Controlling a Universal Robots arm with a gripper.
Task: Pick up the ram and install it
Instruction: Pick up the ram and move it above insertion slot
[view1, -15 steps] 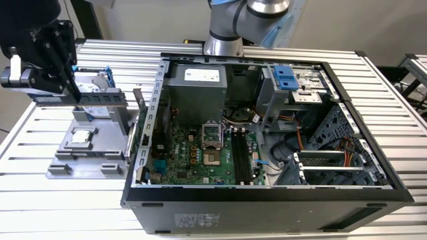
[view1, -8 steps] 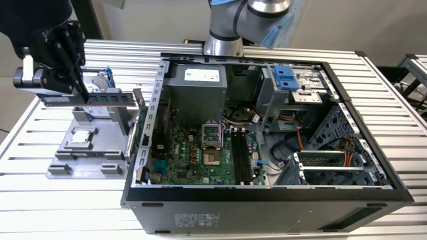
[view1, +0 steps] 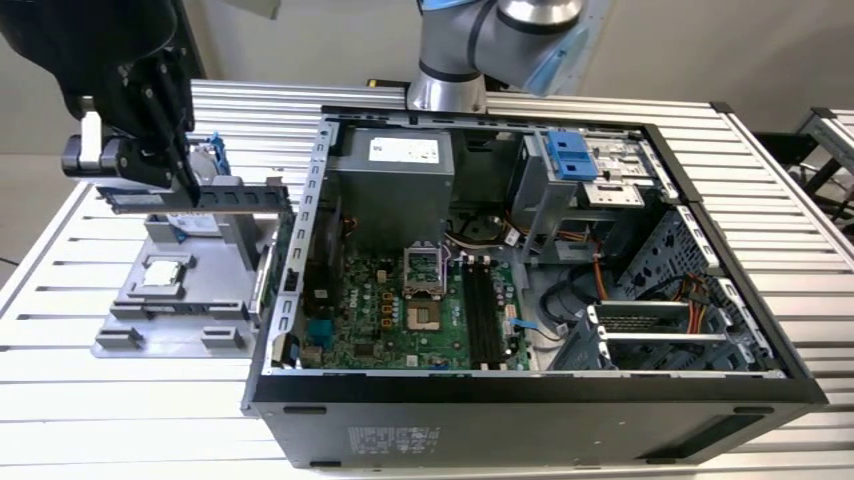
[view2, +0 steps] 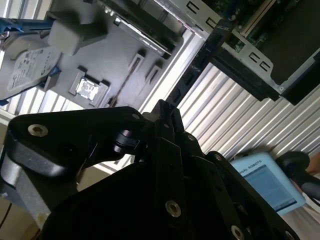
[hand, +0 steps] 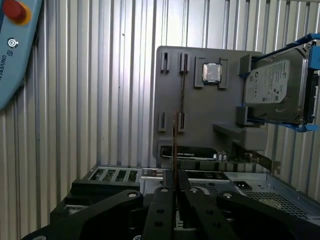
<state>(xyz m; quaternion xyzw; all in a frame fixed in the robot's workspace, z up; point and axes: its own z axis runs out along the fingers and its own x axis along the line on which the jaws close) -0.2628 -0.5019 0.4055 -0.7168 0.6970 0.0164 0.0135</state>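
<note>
In the exterior view the ram (view1: 247, 200), a long dark stick, hangs level above the grey holder tray (view1: 134, 305), at the exterior view's left of the open computer case (view1: 534, 385). My gripper (view1: 196, 192) is shut on its middle from above. The first wrist view shows the ram (hand: 174, 142) edge-on as a thin line sticking out between the black fingers (hand: 161, 200), over the tray (hand: 200, 125). Black memory slots (view1: 483, 315) lie on the motherboard inside the case, well to the exterior view's right of the gripper.
A square silver processor (view1: 163, 272) sits on the tray. A hard drive in a blue frame (hand: 276, 90) stands at the tray's edge. A blue teach pendant (hand: 15, 45) is held by a person at the edge of the slatted metal table (view1: 80, 400). The case walls rise around the motherboard.
</note>
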